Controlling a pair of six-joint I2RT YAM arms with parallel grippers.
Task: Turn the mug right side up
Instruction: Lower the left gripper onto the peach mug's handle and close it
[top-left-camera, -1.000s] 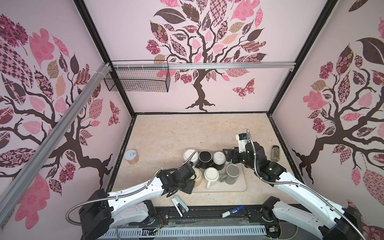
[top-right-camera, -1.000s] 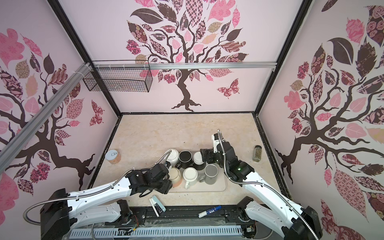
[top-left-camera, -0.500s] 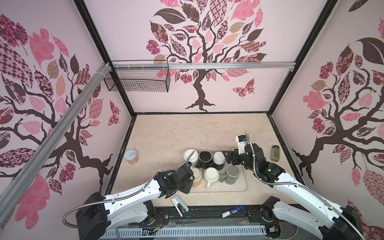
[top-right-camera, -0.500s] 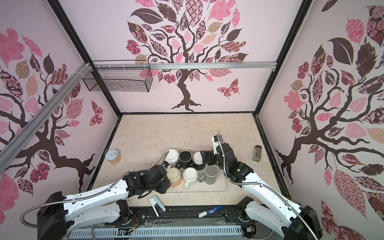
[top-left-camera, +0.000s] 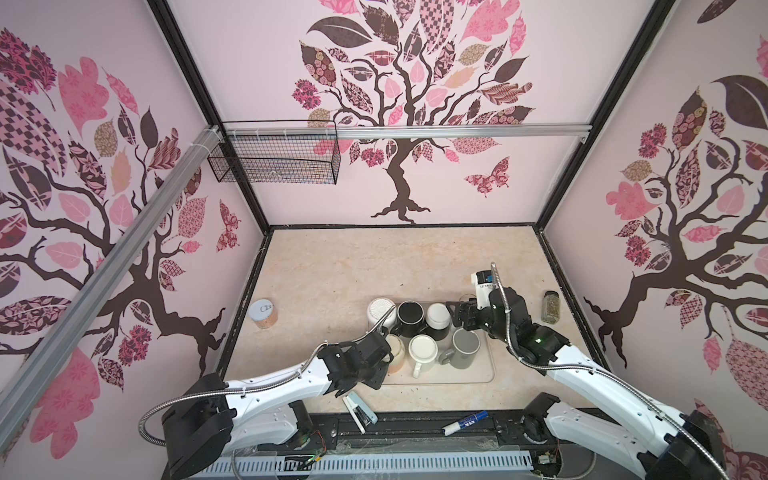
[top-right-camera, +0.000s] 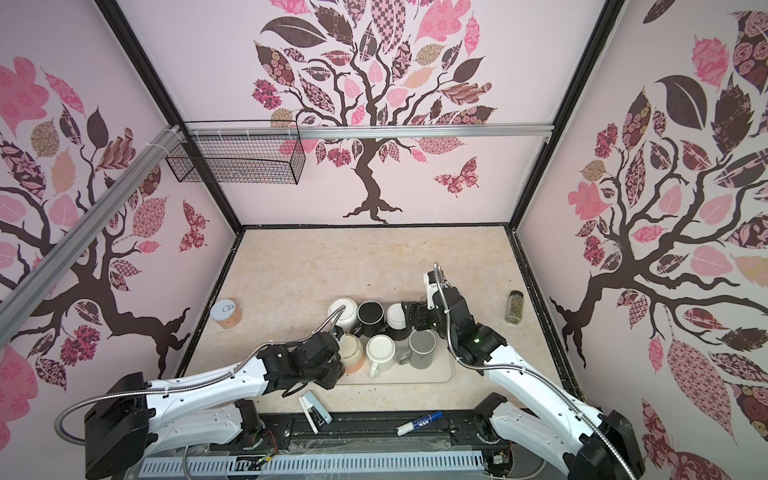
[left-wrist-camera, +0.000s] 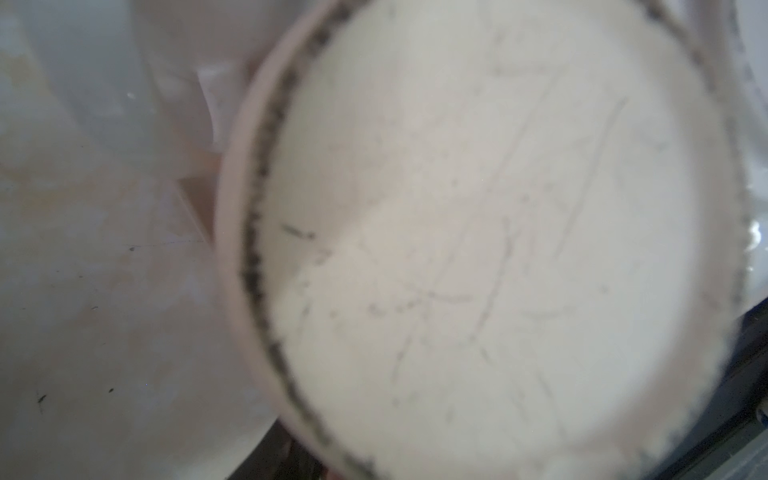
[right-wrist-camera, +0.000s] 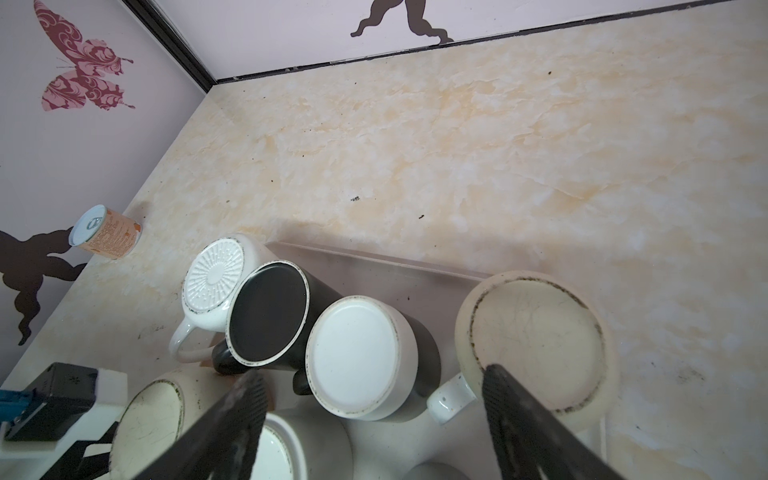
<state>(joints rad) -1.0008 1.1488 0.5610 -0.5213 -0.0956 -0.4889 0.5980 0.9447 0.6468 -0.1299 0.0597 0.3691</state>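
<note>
Cream mug (top-left-camera: 397, 351) is still base-up at the front-left corner of the tray (top-left-camera: 457, 376), same spot as a second ago. Left gripper (top-left-camera: 384, 359) has shifted slightly and sits against the mug's side. Its jaws are hidden, so I can't tell if it's clamped. Right gripper (right-wrist-camera: 372, 374) has barely moved, jaws wide apart above the tray's back-right corner, over a second mug (right-wrist-camera: 536, 332).
</note>
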